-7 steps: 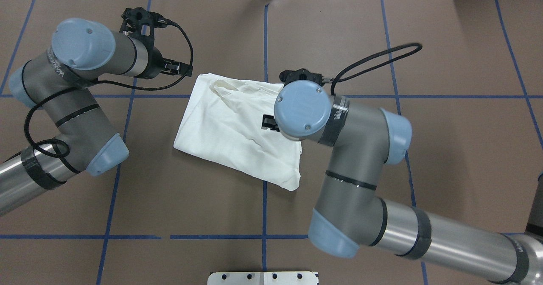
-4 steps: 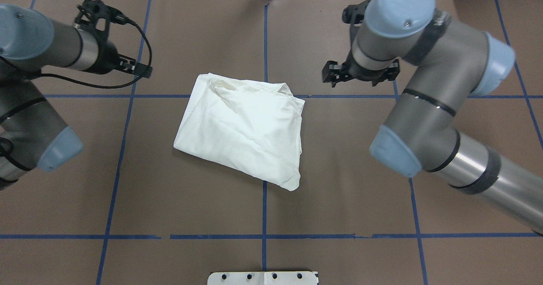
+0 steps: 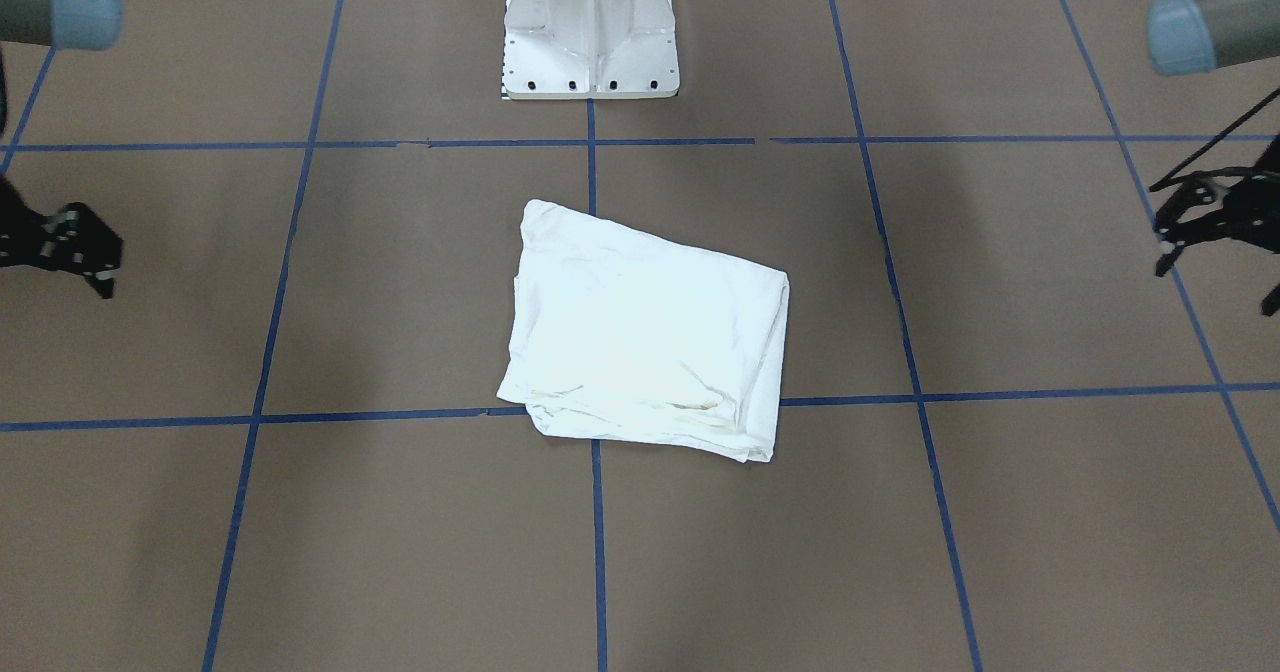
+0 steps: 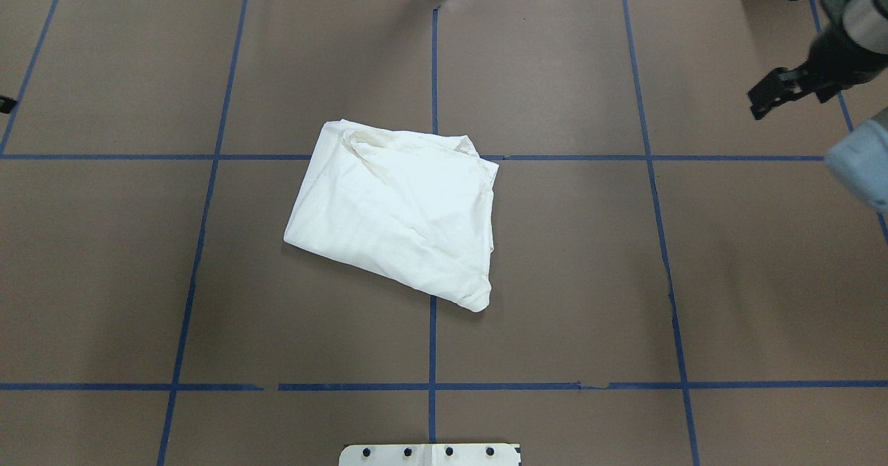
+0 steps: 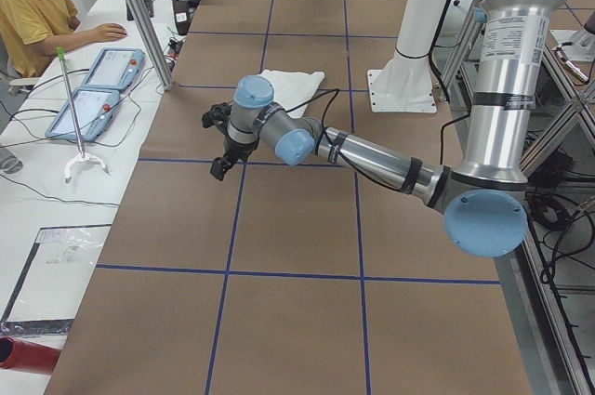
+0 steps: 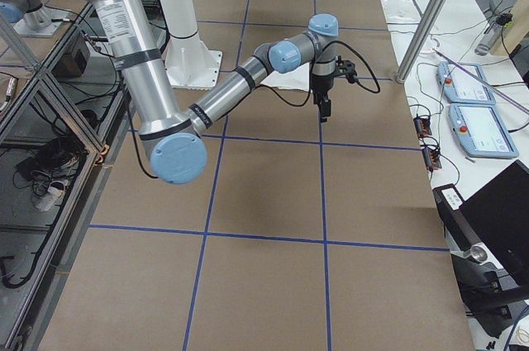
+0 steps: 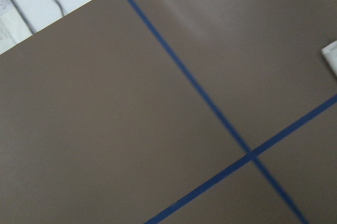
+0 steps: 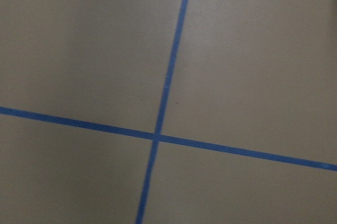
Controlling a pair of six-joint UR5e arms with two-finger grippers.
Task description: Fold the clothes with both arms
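The clothes are one white shirt (image 4: 395,216), folded into a rough rectangle and lying flat at the table's middle; it also shows as the shirt (image 3: 645,347) in the front-facing view. No printed text shows on it. Nothing touches the shirt. My right gripper (image 4: 777,95) hangs far off at the table's right side, open and holding nothing. My left gripper (image 3: 1215,277) is far out at the left side, fingers spread, also bare. The left wrist view catches only a corner of the shirt (image 7: 331,55). The right wrist view shows bare table.
Blue tape lines (image 4: 432,91) grid the brown table cover. The white pedestal base (image 3: 590,27) stands at the robot's edge. A person (image 5: 33,14) sits at a side desk with tablets (image 5: 98,88) beyond the table's far edge.
Both arms have swung outward, away from the shirt, to the table's left and right sides. The right arm no longer covers the shirt. The shirt has not moved.
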